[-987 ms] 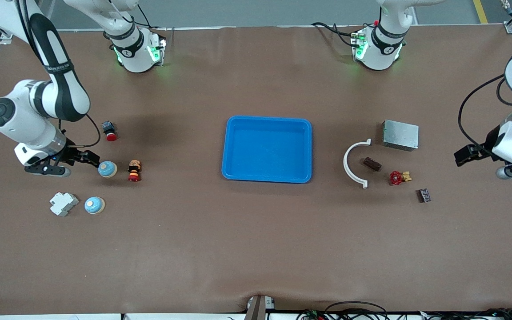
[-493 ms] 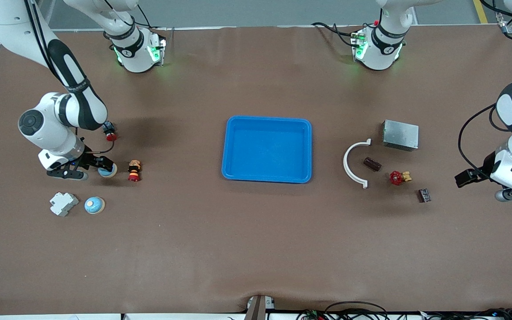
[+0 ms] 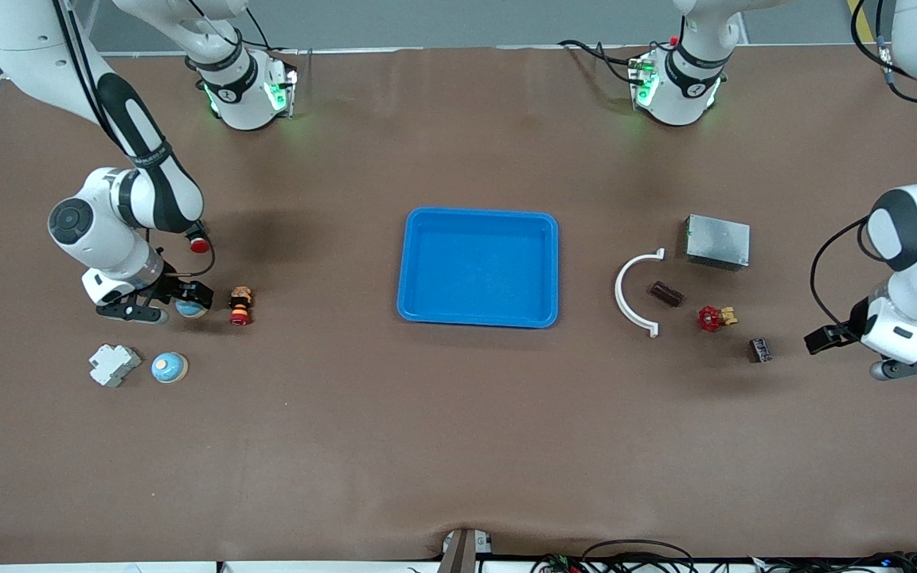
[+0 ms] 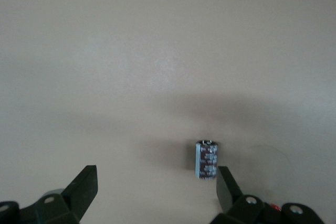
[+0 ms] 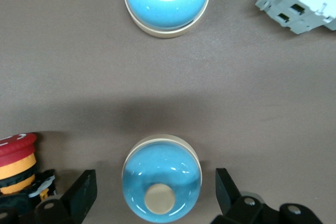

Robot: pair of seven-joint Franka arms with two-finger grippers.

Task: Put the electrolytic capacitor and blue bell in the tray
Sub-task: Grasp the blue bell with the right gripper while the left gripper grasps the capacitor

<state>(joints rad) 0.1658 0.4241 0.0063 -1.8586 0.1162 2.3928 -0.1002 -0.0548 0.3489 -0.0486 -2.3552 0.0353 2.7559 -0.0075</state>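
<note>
The blue tray (image 3: pixel 403 270) lies empty at mid-table. Toward the right arm's end, a blue bell (image 3: pixel 194 307) (image 5: pixel 161 182) with a cream button sits between the spread fingers of my right gripper (image 3: pixel 186 301) (image 5: pixel 155 183), which is open and low around it. A second blue bell (image 3: pixel 169 367) (image 5: pixel 166 1) lies nearer the front camera. The electrolytic capacitor (image 3: pixel 760 349) (image 4: pixel 207 159), dark with a blue stripe, lies on the table toward the left arm's end. My left gripper (image 3: pixel 908 366) (image 4: pixel 156 182) hangs open above the table beside it; the capacitor shows just ahead of one fingertip.
Beside the bells are a grey-white block (image 3: pixel 114 364) (image 5: pixel 302 6), a red-and-yellow push button (image 3: pixel 241 306) (image 5: pixel 18 163) and another red button (image 3: pixel 199 243). Near the capacitor lie a white arc (image 3: pixel 632 296), a brown part (image 3: pixel 665 294), a red valve (image 3: pixel 712 318) and a metal box (image 3: pixel 716 241).
My right gripper has slid over the bell, which now sits between its fingers. The left arm has shifted lower in the front view, closer to the capacitor. Both grippers stay open.
</note>
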